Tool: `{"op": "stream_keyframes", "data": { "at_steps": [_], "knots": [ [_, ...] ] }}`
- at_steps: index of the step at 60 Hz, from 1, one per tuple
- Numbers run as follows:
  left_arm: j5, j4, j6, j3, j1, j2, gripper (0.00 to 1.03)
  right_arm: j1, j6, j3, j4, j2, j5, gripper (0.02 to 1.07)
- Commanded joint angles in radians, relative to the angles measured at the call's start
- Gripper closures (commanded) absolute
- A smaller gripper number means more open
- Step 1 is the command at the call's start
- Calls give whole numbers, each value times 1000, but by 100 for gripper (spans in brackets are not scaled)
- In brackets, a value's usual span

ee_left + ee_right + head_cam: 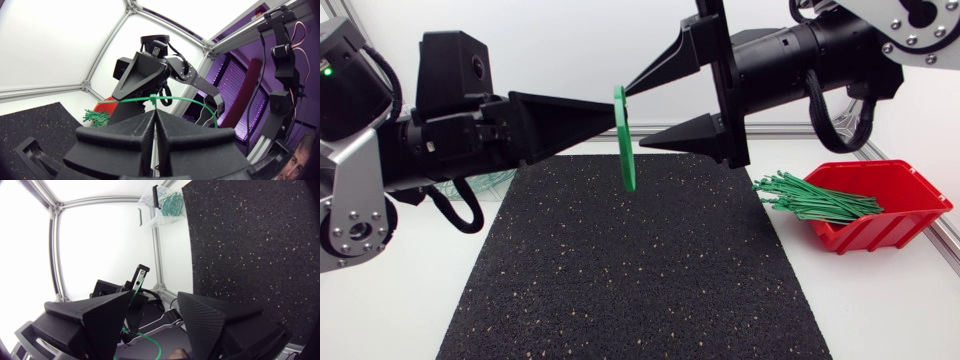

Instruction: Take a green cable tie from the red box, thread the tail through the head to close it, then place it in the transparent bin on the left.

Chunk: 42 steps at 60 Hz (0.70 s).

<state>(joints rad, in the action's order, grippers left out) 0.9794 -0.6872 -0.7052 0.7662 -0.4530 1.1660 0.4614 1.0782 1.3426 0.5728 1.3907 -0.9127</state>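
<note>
A green cable tie (625, 140), bent into a loop, hangs above the far edge of the black mat (630, 270). My left gripper (614, 120) is shut on it from the left. In the left wrist view the tie (175, 101) arcs just ahead of the closed left gripper (155, 112). My right gripper (635, 117) is open around the loop from the right, its upper fingertip close to the loop's top. In the right wrist view the tie (138, 288) runs between the spread fingers of the right gripper (152, 312). The red box (895, 195) sits at the right.
Several loose green ties (815, 197) spill over the red box's left rim. The transparent bin (162, 202), with green ties inside, stands beyond the mat's far left corner, mostly hidden behind my left arm in the head view.
</note>
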Motion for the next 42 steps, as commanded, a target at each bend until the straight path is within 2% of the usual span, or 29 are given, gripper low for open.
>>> {"op": "stream_keyframes", "data": {
  "at_steps": [1, 9, 14, 18, 29, 34, 42],
  "knots": [
    [-18, 48, 65, 45, 7, 12, 100, -12, -113, 24, 55, -10, 29, 10],
    [-61, 210, 204, 99, 30, 20, 100, -33, -239, 49, 122, 1, 118, 7],
    [-77, 281, 259, 142, 73, 34, 100, -49, -316, 47, 137, 5, 213, 6],
    [-102, 353, 325, 177, 103, 44, 100, -75, -360, 46, 142, 22, 247, 6],
    [-160, 635, 520, 349, 240, 80, 100, -159, -501, 52, 173, 50, 371, 6],
    [-179, 759, 592, 447, 336, 96, 100, -184, -558, 55, 191, 42, 439, 6],
    [-298, 946, 745, 564, 399, 135, 100, -227, -646, 67, 219, 34, 526, 7]
  ]
}}
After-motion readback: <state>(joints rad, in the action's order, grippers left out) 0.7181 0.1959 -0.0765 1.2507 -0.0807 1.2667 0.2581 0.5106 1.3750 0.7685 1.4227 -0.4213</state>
